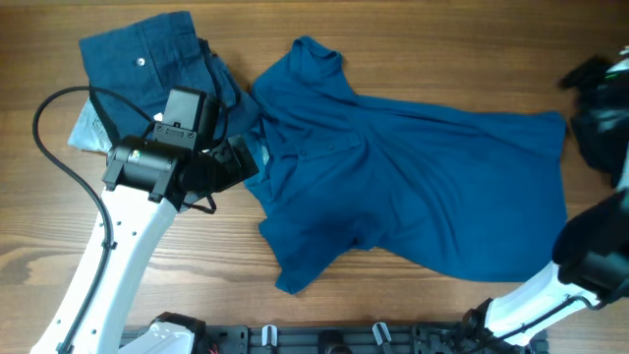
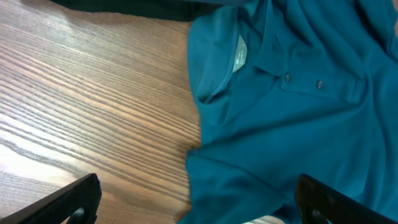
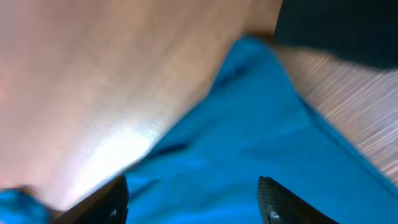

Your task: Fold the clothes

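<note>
The clothes are a medium-blue collared shirt (image 1: 413, 187) spread across the middle of the table and darker navy trousers (image 1: 147, 59) folded at the back left, with a small pale button showing. My left gripper (image 1: 241, 162) hangs open by the shirt's left edge, below the collar. In the left wrist view its gripper (image 2: 196, 202) is wide open over the shirt's edge (image 2: 280, 124) and bare wood. My right gripper (image 3: 193, 202) is open, with blurred blue shirt fabric (image 3: 249, 137) lying beyond its fingers. The right arm (image 1: 601, 123) is at the shirt's right corner.
A black cable (image 1: 59, 147) loops off the left arm over the wood. A pale cloth corner (image 1: 86, 133) shows under the trousers. The wooden table (image 1: 54, 202) is bare at the front left. The arm bases (image 1: 324, 339) line the front edge.
</note>
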You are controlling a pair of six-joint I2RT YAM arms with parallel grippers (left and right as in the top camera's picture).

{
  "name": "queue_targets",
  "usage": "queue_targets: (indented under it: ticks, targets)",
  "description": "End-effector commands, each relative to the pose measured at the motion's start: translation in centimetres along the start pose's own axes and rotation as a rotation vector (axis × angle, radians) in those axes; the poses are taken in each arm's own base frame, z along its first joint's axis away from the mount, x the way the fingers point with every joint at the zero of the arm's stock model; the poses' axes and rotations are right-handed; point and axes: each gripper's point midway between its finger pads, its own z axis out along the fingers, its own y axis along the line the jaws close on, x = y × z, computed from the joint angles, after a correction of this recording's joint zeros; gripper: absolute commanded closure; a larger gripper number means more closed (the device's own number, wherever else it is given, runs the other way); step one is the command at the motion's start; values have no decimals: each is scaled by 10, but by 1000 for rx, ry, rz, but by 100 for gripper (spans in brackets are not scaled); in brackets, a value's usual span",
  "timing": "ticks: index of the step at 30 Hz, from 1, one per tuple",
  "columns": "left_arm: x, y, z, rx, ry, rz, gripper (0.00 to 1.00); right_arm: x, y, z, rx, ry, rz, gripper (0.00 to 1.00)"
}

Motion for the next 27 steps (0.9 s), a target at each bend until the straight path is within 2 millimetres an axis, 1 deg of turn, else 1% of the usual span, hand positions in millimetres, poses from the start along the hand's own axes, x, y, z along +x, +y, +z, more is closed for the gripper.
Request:
queue_targets:
  ticks: [1,2,4,6,8,10,12,13,15,16,17,18,19,21,22,23,24,25,27]
  targets:
    - [0,1,1,0,9,9,0,29,-35,49,151,34,15,33]
    - [0,1,1,0,9,9,0,32,-37,56,151,37,29,33]
    - [0,1,1,1,8,9,0,39,-44,77,133,25,37,34]
    - [-1,0,1,4,4,9,0,42,-47,90,123,5,40,35]
    - [-2,-1,1,8,1,9,0,41,-48,98,109,-22,67,42]
    - [-2,-1,1,9,-1,8,0,40,-48,104,104,-34,97,45]
    - [-1,-2,1,15,5,9,0,44,-52,114,115,-16,135,46]
    - [-1,-3,1,18,7,8,0,49,-55,123,121,10,149,44]
    - [0,-4,1,23,12,8,1,61,-52,134,98,68,167,43]
    - [0,-4,1,23,12,8,0,63,-52,136,95,80,168,44]
    - [0,-4,1,23,11,8,1,61,-51,136,91,71,166,72]
    - [0,-4,1,23,11,9,0,51,-44,133,59,47,163,96]
    - [0,-4,1,23,11,9,0,44,-34,129,16,42,140,96]
    - [0,-4,1,23,11,8,0,27,-8,112,-94,26,102,96]
    - [0,-4,1,23,11,9,0,11,16,92,-191,5,89,96]
    - [0,-4,1,23,10,8,0,-2,36,74,-270,-16,74,96]
    - [0,-4,1,23,10,8,0,-15,51,60,-327,-43,63,96]
    - [-1,-4,1,25,9,9,0,-27,61,47,-363,-76,58,96]
    - [-1,-5,1,27,6,8,0,-65,84,22,-449,-209,55,96]
